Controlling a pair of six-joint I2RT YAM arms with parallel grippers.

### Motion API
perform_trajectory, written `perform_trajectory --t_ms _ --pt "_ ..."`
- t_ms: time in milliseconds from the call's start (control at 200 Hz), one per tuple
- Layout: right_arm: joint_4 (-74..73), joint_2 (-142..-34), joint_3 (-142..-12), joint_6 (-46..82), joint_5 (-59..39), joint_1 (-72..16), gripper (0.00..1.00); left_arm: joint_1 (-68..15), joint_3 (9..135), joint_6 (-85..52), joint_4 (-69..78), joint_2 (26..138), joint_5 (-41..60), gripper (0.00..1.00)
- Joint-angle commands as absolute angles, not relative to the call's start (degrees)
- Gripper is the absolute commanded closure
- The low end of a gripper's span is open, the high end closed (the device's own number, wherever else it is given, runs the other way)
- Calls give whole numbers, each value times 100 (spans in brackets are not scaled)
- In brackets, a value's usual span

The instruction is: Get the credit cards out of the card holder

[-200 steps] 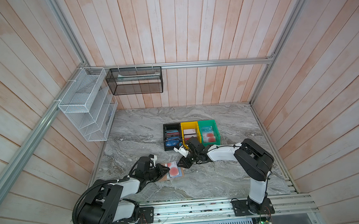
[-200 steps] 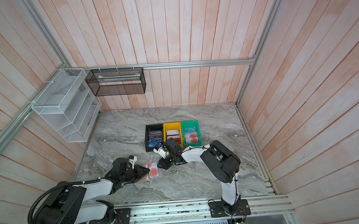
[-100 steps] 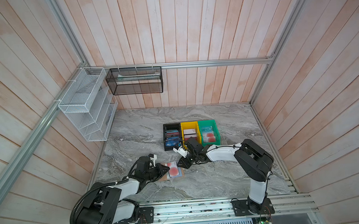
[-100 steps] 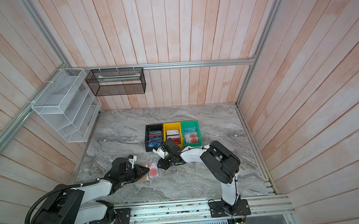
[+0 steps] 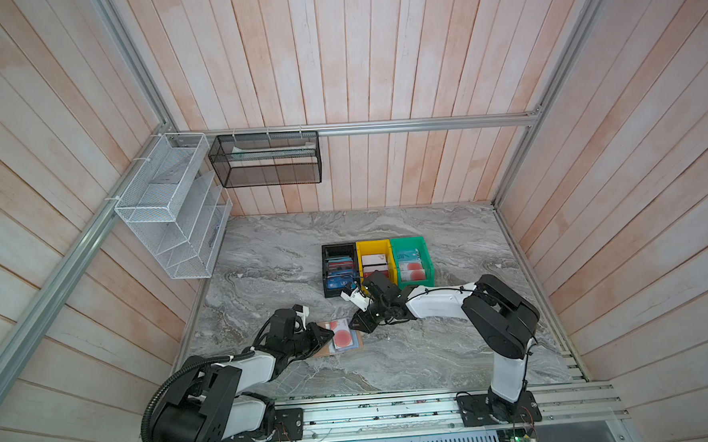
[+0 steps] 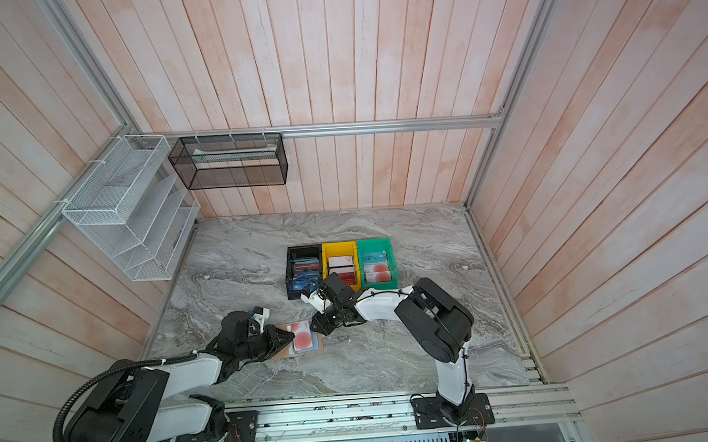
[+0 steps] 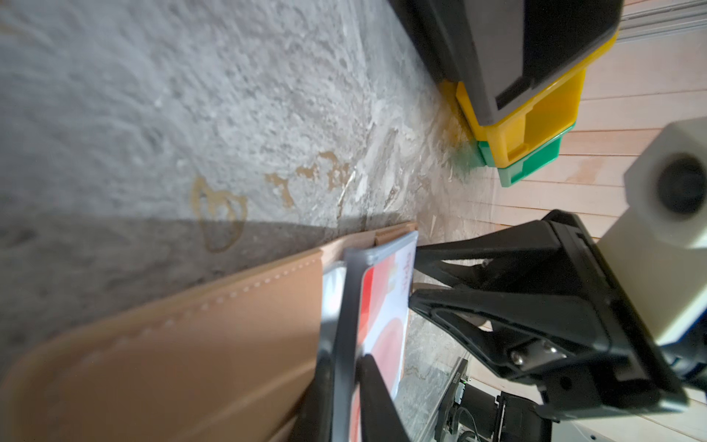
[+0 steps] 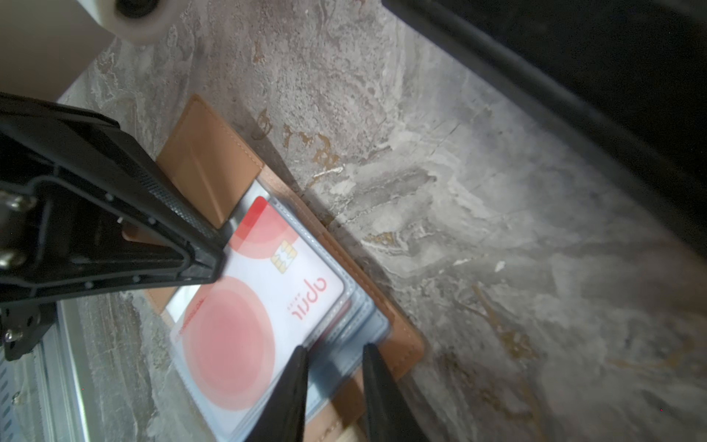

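Observation:
The tan card holder (image 5: 353, 350) lies open on the marble table in both top views, clear sleeve pages up. A white credit card with a red circle (image 5: 342, 338) (image 8: 248, 313) sits in the top sleeve. My left gripper (image 5: 331, 333) (image 7: 346, 361) reaches in low from the left and is closing on the edge of a clear sleeve page. My right gripper (image 5: 353, 325) (image 8: 333, 350) is at the holder's far right corner. Its fingers stand a little apart over the corner of the sleeve stack. Other credit cards stand in the bins.
Black (image 5: 325, 269), yellow (image 5: 373, 246) and green (image 5: 407, 241) bins holding cards stand side by side just behind the right gripper. A white wire rack (image 5: 168, 207) and a black mesh basket (image 5: 266, 160) hang on the walls.
The left jaws have tightened slightly on the sleeve page. Both arms stay almost where they were.

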State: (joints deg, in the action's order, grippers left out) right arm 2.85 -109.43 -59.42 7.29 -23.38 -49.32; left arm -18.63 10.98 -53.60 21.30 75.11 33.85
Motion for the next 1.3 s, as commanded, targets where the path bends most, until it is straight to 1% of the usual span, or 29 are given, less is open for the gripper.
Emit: perform_trajectory --t_ms 0,305,600,820,910,1075,1295 --pt "1513 -11680 -5527 757 -1529 -5018 71 -1828 1039 -5282 2276 7545 3362 84" --pt "1517 -11679 -5531 757 -1538 -5028 71 -1828 1087 -5273 2257 7562 3353 85" --pt "1485 -11711 -5511 765 -1564 -5028 71 -1828 1099 -5282 2292 7638 3371 90" --pt "1485 -11735 -5515 740 -1608 -5029 71 -1819 1108 -5241 2191 7593 3375 96" --pt "1480 -11735 -5496 738 -1628 -5028 71 -1768 1079 -5162 2065 7534 3384 100" --pt "1460 -11740 -5471 738 -1669 -5027 71 -1505 873 -5083 1964 7320 3498 100" --pt "1501 -11738 -5471 724 -1670 -5028 71 -1333 865 -4901 1430 6941 3476 100"
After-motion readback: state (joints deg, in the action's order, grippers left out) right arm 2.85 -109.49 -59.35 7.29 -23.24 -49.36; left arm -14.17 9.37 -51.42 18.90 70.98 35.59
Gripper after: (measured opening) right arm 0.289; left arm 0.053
